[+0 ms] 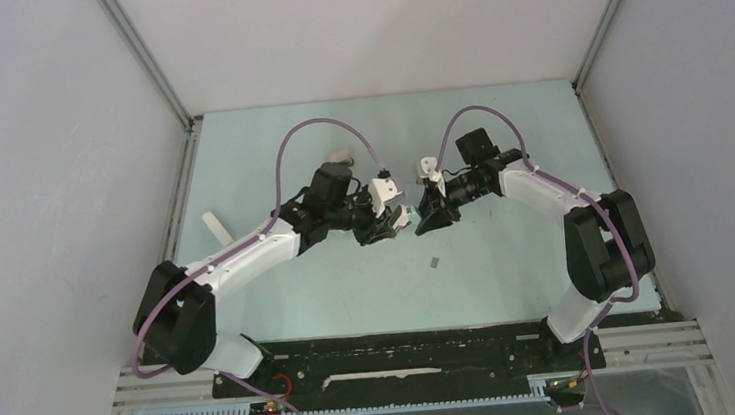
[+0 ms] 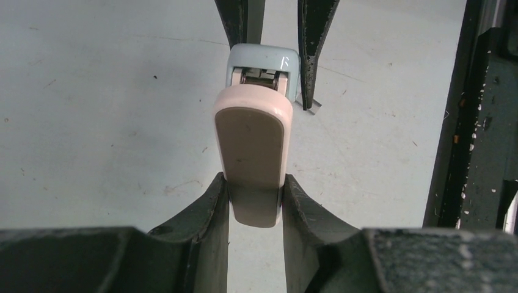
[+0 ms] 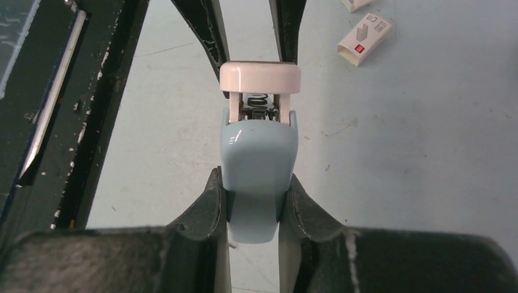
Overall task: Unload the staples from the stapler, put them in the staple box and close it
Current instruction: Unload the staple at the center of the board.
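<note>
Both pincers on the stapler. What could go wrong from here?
1. The slim pale-blue plastic stapler is held only by its ends, left pincer on the whitish end, right pincer on the blue: pulling apart could slip one grip and drop it.
2. The spring is exposed; staples may scatter like the short grey metal strip lying on the table.

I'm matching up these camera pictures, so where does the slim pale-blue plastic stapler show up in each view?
Top external: slim pale-blue plastic stapler at picture centre.
Left wrist: stapler in the centre, whitish end nearest.
Right wrist: stapler in the centre, blue end nearest.
Shared landmark: pale green tabletop.
</note>
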You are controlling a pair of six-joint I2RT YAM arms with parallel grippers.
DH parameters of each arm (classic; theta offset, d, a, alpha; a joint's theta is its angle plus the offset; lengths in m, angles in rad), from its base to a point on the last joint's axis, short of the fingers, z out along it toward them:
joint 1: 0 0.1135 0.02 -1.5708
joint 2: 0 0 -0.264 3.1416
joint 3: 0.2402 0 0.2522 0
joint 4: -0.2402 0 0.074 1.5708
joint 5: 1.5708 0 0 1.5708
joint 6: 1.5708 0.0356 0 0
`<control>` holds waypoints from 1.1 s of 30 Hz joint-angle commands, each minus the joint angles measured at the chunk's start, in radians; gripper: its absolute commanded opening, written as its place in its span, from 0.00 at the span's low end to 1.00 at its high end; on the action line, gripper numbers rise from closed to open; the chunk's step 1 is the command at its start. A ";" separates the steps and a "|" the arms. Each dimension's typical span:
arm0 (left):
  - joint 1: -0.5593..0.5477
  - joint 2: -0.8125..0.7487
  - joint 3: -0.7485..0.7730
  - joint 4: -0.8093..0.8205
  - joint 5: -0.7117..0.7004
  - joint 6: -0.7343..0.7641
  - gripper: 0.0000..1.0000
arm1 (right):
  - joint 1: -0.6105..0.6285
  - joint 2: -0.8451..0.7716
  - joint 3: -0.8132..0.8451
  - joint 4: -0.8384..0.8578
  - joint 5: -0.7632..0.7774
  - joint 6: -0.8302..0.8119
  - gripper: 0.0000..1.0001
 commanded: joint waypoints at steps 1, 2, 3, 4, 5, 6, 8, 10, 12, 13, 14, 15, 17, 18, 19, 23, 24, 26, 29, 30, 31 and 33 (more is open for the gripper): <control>0.000 -0.047 -0.035 0.057 -0.047 0.040 0.00 | -0.034 -0.022 0.025 -0.039 0.058 -0.052 0.00; 0.001 -0.047 -0.038 0.050 -0.071 0.049 0.00 | -0.041 -0.034 0.025 -0.044 0.090 -0.067 0.00; 0.001 -0.045 -0.040 0.041 -0.096 0.059 0.00 | -0.049 -0.048 0.026 -0.045 0.118 -0.077 0.00; 0.001 -0.041 -0.040 0.032 -0.124 0.068 0.00 | -0.058 -0.058 0.026 -0.044 0.159 -0.088 0.00; 0.001 -0.036 -0.038 0.022 -0.148 0.077 0.00 | -0.063 -0.068 0.026 -0.045 0.195 -0.099 0.00; 0.000 -0.028 -0.032 0.011 -0.168 0.081 0.00 | -0.067 -0.076 0.025 -0.045 0.229 -0.108 0.00; 0.001 -0.011 -0.014 -0.005 -0.203 0.088 0.00 | -0.073 -0.090 0.024 -0.037 0.288 -0.112 0.00; 0.000 0.009 0.009 -0.034 -0.234 0.091 0.00 | -0.073 -0.096 0.025 -0.027 0.335 -0.111 0.00; 0.000 0.028 0.032 -0.062 -0.259 0.093 0.00 | -0.066 -0.099 0.026 -0.011 0.387 -0.104 0.00; 0.000 0.034 0.042 -0.071 -0.269 0.093 0.00 | -0.065 -0.100 0.025 -0.007 0.406 -0.101 0.00; -0.001 0.040 0.049 -0.078 -0.272 0.092 0.00 | -0.064 -0.099 0.025 -0.001 0.415 -0.096 0.00; 0.000 0.046 0.056 -0.082 -0.272 0.089 0.00 | -0.062 -0.099 0.024 0.000 0.417 -0.093 0.00; -0.003 0.067 0.073 -0.095 -0.276 0.084 0.00 | -0.057 -0.093 0.024 -0.004 0.406 -0.084 0.00; -0.007 0.077 0.086 -0.103 -0.277 0.084 0.00 | -0.054 -0.089 0.024 -0.005 0.398 -0.081 0.00; -0.010 0.088 0.095 -0.108 -0.277 0.082 0.00 | -0.050 -0.084 0.024 -0.005 0.390 -0.075 0.00; -0.023 0.110 0.125 -0.120 -0.272 0.075 0.00 | -0.043 -0.071 0.025 -0.003 0.340 -0.044 0.00; -0.022 0.109 0.125 -0.119 -0.267 0.067 0.00 | -0.044 -0.068 0.025 -0.008 0.322 -0.039 0.00; -0.023 0.100 0.117 -0.097 -0.254 0.042 0.00 | -0.048 -0.070 0.025 -0.021 0.272 -0.028 0.00; -0.022 0.078 0.087 -0.018 -0.196 -0.031 0.00 | -0.065 -0.081 0.025 -0.051 0.155 -0.008 0.00; -0.023 0.071 0.073 0.017 -0.174 -0.065 0.04 | -0.069 -0.085 0.025 -0.064 0.113 -0.001 0.00; -0.022 0.064 0.056 0.071 -0.146 -0.099 0.11 | -0.072 -0.090 0.025 -0.078 0.060 0.001 0.00; -0.022 0.050 0.019 0.156 -0.094 -0.166 0.27 | -0.075 -0.099 0.025 -0.105 -0.003 0.012 0.00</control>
